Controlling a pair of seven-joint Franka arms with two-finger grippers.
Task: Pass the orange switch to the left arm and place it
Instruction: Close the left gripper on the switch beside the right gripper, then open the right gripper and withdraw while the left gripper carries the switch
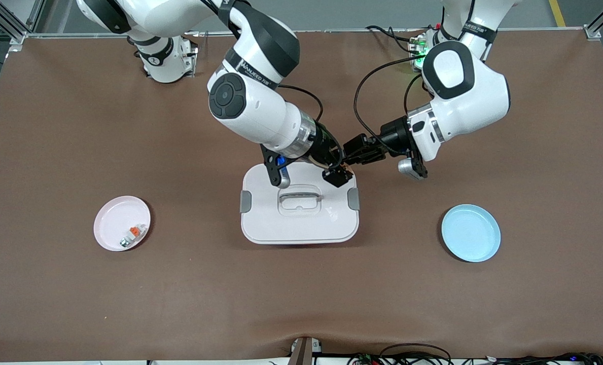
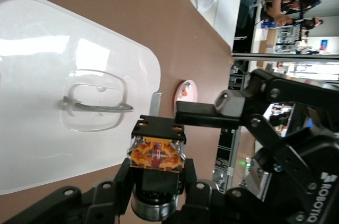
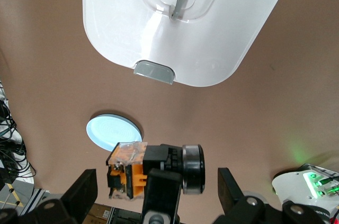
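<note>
The orange switch (image 2: 157, 155) is a black body with an orange end and a silver ring (image 3: 153, 166). My left gripper (image 2: 157, 170) is shut on it, one black finger on each side. It holds the switch in the air over the white box (image 1: 298, 223), at the box's corner toward the left arm's end. My right gripper (image 3: 154, 195) stands open, its two fingers wide apart on either side of the switch without touching it. In the front view the left gripper (image 1: 349, 159) and the right gripper (image 1: 338, 177) meet tip to tip.
A pink plate (image 1: 109, 215) holding a whitish part with an orange cap (image 1: 133, 234) lies toward the right arm's end. A blue plate (image 1: 471, 233) lies toward the left arm's end. The box lid has a recessed grey handle (image 1: 299, 196) and grey side latches.
</note>
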